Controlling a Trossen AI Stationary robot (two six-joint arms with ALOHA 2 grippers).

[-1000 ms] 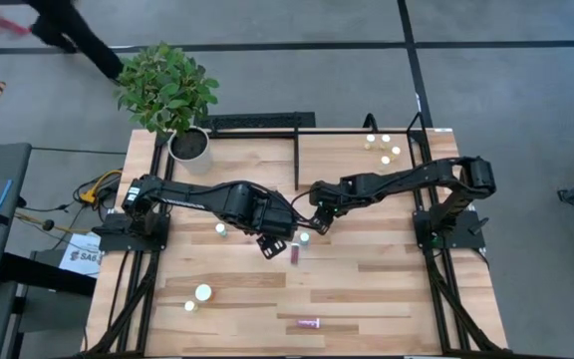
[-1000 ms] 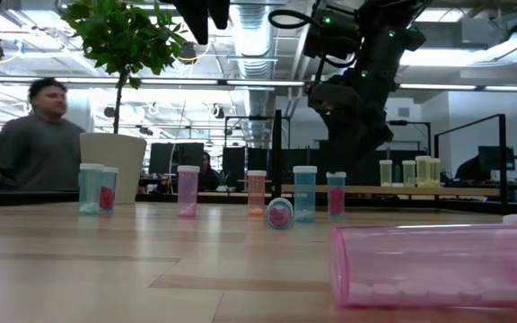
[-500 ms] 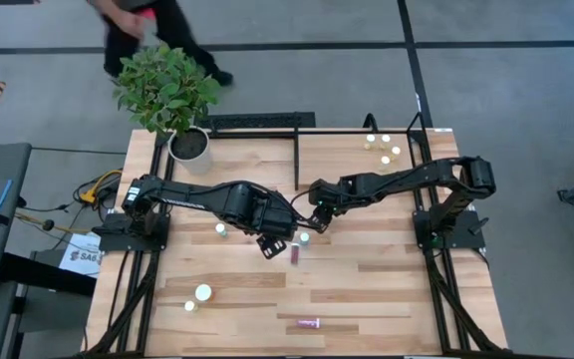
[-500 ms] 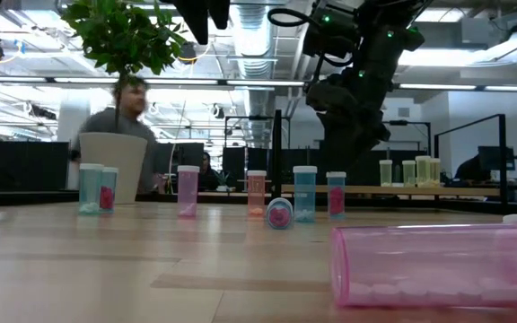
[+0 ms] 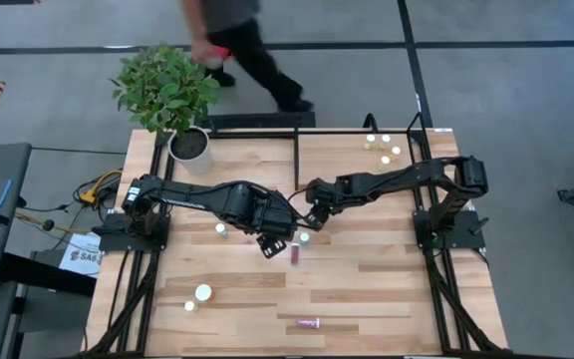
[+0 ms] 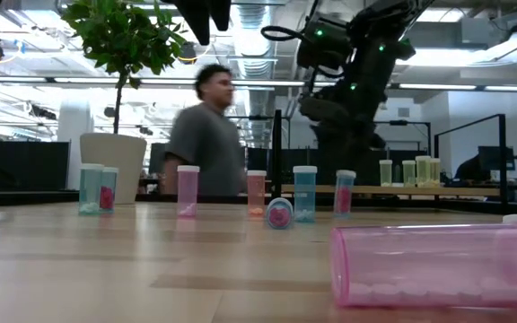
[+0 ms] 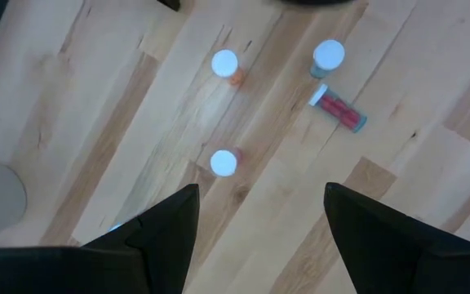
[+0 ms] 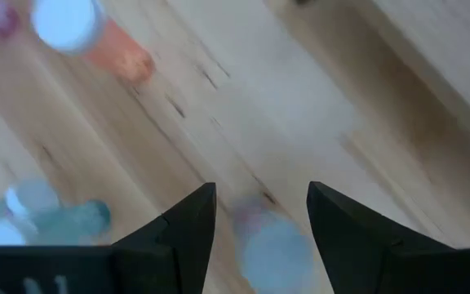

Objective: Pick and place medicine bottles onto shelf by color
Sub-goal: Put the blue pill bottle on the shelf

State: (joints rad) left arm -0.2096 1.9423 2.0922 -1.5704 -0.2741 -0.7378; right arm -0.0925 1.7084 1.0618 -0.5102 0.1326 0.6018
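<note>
My right gripper (image 5: 310, 221) stands over the middle of the table, pointing steeply down, its fingers on either side of a pink white-capped medicine bottle (image 8: 258, 219). That bottle (image 6: 344, 193) leans slightly. My left gripper (image 5: 272, 242) hangs open above the table, touching nothing. Under it, an orange bottle (image 7: 227, 65), a teal one (image 7: 328, 57) and a pink one (image 7: 224, 162) stand upright, and a red one (image 7: 339, 109) lies on its side. The shelf (image 5: 347, 150) at the far right carries several yellowish bottles (image 5: 383, 148). My right gripper comes from above at a slant, and the pink bottle's capped top (image 8: 274, 249) sits between its fingers. A gap shows beside one finger (image 8: 190, 224). Whether the other finger (image 8: 333, 220) touches the cap, I cannot tell. The bottle stands tilted.
A potted plant (image 5: 189, 143) stands at the far left corner. A person (image 5: 237, 50) walks past beyond the far edge. More bottles stand near the left front (image 5: 203, 292). A large pink bottle (image 6: 438, 265) lies near the front edge.
The pink bottle between my right gripper's fingers has gone from upright to a slight lean, and its top has shifted a little. The person behind the table has walked from its left toward its right.
</note>
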